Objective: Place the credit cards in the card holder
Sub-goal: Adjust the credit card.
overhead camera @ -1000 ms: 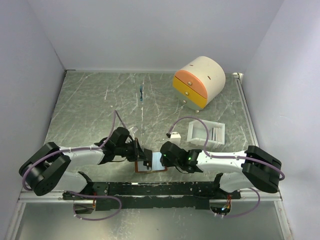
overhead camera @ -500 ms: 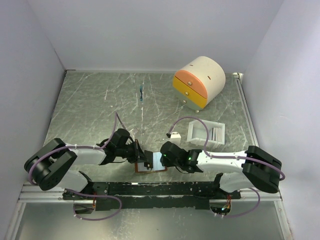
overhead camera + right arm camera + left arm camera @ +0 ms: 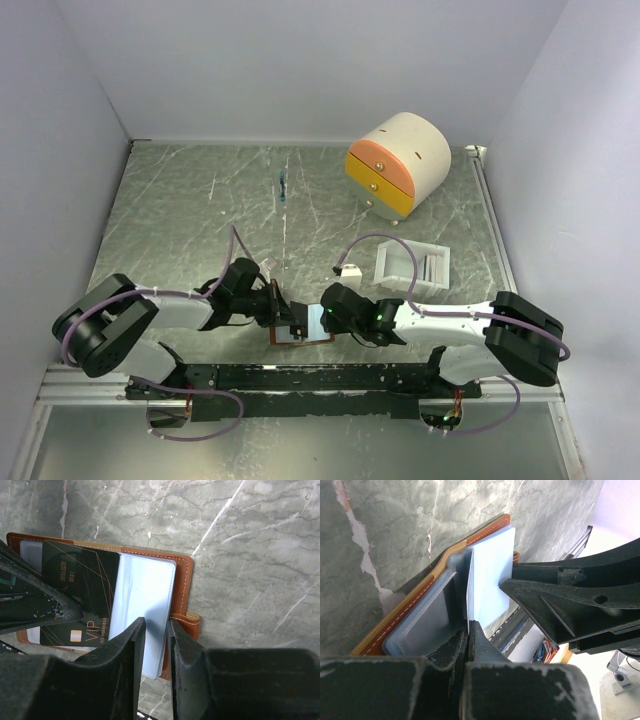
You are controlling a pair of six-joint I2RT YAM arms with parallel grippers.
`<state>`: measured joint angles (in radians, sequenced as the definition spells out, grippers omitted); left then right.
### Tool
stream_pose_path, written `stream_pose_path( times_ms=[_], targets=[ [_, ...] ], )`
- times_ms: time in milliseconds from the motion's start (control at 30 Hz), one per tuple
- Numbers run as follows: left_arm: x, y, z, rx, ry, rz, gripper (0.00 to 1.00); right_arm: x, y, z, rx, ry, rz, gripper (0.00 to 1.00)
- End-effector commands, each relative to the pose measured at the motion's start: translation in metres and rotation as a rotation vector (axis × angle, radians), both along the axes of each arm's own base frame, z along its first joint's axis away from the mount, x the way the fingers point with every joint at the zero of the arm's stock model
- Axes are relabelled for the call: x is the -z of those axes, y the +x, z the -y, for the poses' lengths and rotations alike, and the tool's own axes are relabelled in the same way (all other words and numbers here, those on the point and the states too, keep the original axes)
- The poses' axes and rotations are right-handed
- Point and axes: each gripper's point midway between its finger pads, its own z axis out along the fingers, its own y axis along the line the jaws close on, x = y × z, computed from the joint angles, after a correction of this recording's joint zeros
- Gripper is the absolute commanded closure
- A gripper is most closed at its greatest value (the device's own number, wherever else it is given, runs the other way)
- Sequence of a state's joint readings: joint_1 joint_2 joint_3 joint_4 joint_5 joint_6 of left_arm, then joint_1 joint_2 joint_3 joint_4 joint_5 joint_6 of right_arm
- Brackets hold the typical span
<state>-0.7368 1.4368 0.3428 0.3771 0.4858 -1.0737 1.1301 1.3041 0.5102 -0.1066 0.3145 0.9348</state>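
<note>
While the left hand [image 3: 468, 627] pinches a dark card [image 3: 80, 580] tight over the left half of the open wallet [image 3: 186, 587], the right hand [image 3: 156, 625] is over the wallet's right half, fingers narrow. Whether it grips anything I cannot tell. I'd say the card's edge should meet the pocket mouth square, then slide in slowly, with the wallet pinned to the surface [image 3: 250, 555].

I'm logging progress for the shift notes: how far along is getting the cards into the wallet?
Done: the brown wallet lies open. In hand: the left hand pinches a black VIP card over it, seemingly not yet seated in a pocket; the right hand sits at the pale inner flap. Left: sliding this card in; no other cards can be made out.
</note>
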Motion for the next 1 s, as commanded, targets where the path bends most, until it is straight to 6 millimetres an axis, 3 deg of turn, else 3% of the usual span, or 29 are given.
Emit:
stream_pose_path(
  times_ms=[0,600,967],
  targets=[
    [-0.003,-0.003,0.004,0.028,-0.031,0.004,0.93,0.007,-0.006,0.007,-0.007,-0.043,-0.019,0.75],
    [0.011,-0.005,0.001,0.018,-0.011,-0.017,0.93,0.0,-0.004,0.009,0.0,-0.042,-0.005,0.75],
    [0.009,-0.01,0.004,0.027,-0.052,-0.035,0.93,0.003,-0.003,0.005,-0.005,-0.039,-0.011,0.75]
  ],
)
